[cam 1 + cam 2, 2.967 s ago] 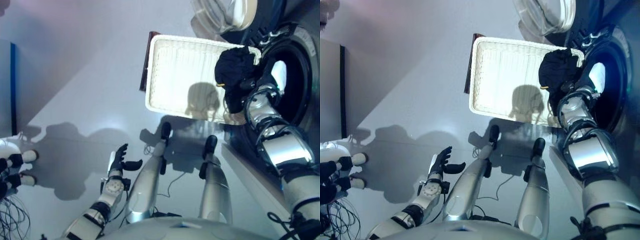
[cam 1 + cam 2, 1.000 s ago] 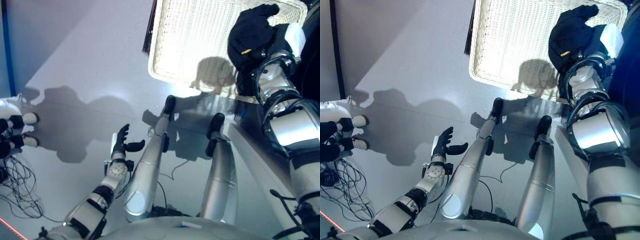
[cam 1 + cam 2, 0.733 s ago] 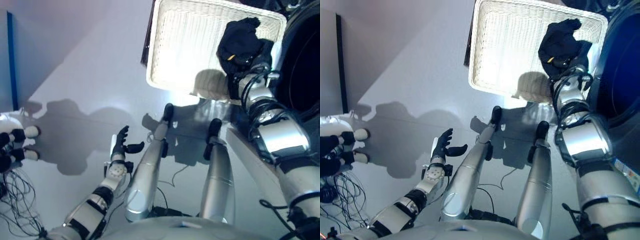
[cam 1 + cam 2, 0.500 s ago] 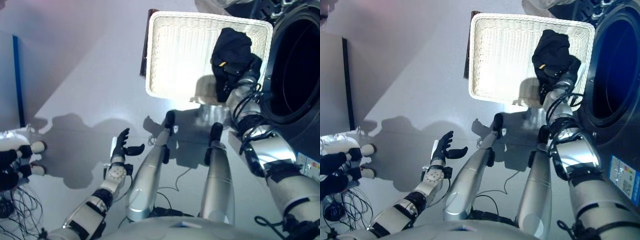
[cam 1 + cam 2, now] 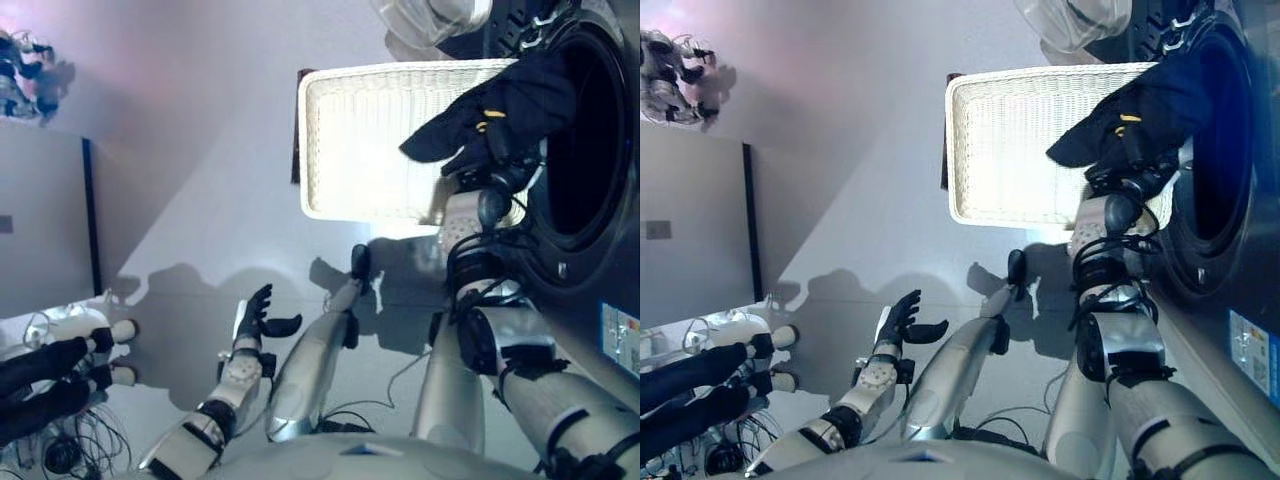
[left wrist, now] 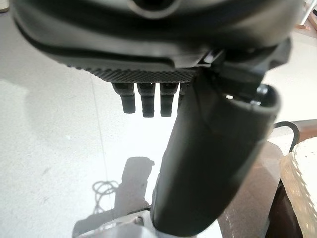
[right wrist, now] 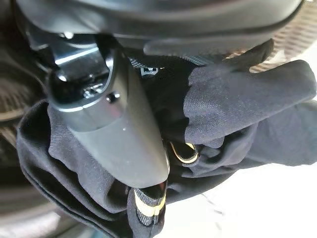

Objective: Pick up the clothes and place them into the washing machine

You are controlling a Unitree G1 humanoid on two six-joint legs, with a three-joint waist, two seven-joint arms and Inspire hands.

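A black garment (image 5: 497,112) with small yellow trim hangs from my right hand (image 5: 497,160), whose thumb (image 7: 114,129) and fingers are curled into the cloth (image 7: 237,104). It is held above the right end of the white wicker basket (image 5: 350,140), beside the dark round opening of the washing machine (image 5: 580,140). The basket's woven bottom shows bare. My left hand (image 5: 258,318) hangs low at the lower left, fingers (image 6: 143,101) straight and spread, holding nothing.
The washing machine's clear door (image 5: 435,18) stands swung open past the basket. A grey panel (image 5: 45,230) stands at the left. A person's feet and loose cables (image 5: 60,455) are on the floor at the lower left.
My right hand has lifted the black garment off the basket's right end and swung it toward the washing machine's opening. The camera has shifted too. The left hand holds the same pose.
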